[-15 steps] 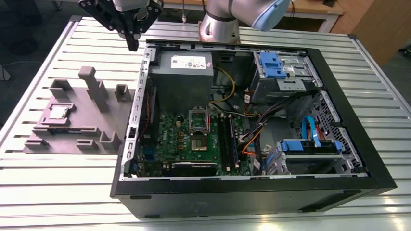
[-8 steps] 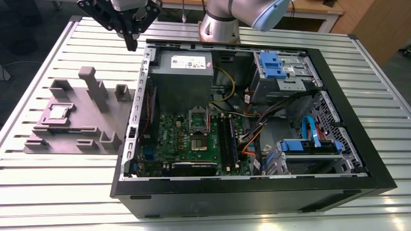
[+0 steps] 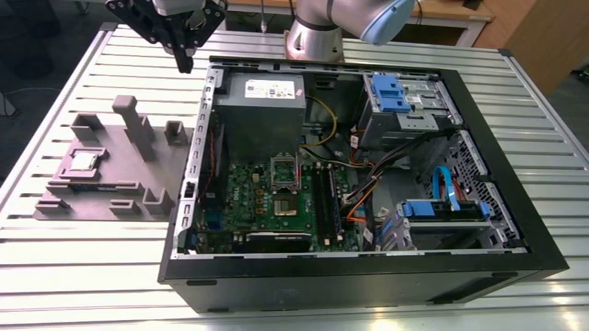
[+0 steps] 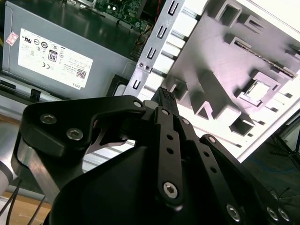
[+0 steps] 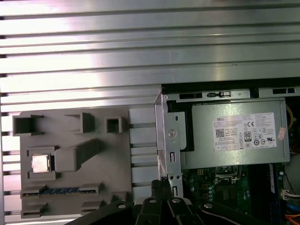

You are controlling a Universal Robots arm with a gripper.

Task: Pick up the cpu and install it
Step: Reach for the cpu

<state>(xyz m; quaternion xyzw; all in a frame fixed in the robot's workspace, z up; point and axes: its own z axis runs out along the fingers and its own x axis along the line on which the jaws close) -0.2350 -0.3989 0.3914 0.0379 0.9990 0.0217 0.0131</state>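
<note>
Claw [image 4: 165, 94], clenched and empty, hangs near the bench's [image 3: 92, 262] far edge; lowered clenched, it could knock the cpu [image 3: 83, 161] askew.

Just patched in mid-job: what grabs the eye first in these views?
The open black computer case dominates the slatted table, motherboard exposed inside. At the exterior view's left, the cpu sits in a pocket of a grey fixture. The gripper hangs near the case's far corner, shut and empty.

silvery square cpu [image 3: 85, 161], lying flat, seated in grey holder [image 3: 118, 174]
</note>
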